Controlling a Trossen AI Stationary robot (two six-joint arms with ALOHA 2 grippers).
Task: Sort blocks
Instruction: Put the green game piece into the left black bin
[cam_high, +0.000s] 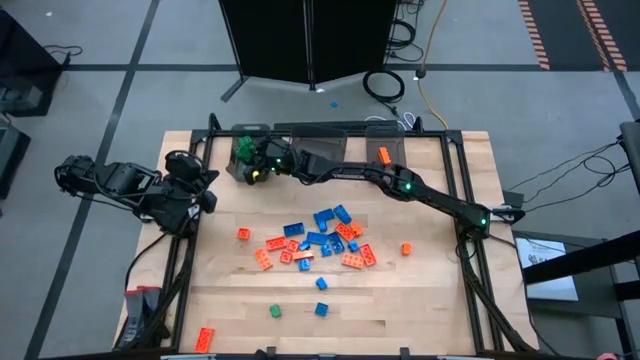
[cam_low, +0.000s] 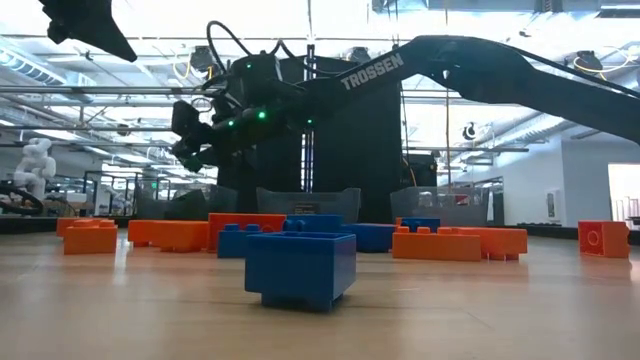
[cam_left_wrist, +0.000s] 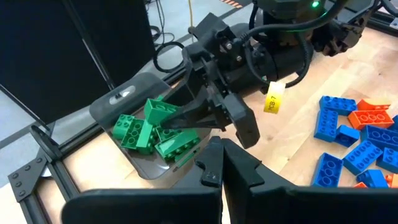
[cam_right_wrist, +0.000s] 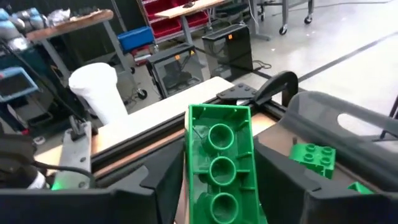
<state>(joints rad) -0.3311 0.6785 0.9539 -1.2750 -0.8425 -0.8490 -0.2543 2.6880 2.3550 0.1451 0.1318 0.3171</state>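
A green brick (cam_right_wrist: 222, 168), hollow underside up with three round tubes, sits between the right gripper's (cam_right_wrist: 221, 186) fingers over the left bin (cam_left_wrist: 118, 102) holding green bricks (cam_left_wrist: 152, 130). Whether it is clamped cannot be told. Only the left wrist view shows the left gripper (cam_left_wrist: 221, 163) pressed closed.

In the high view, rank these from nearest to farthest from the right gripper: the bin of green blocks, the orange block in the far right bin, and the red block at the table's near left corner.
From the right gripper:
1. Bin of green blocks, far left, right under the gripper.
2. Orange block in the far right bin, off toward the right side.
3. Red block, near left corner, clearly farthest.
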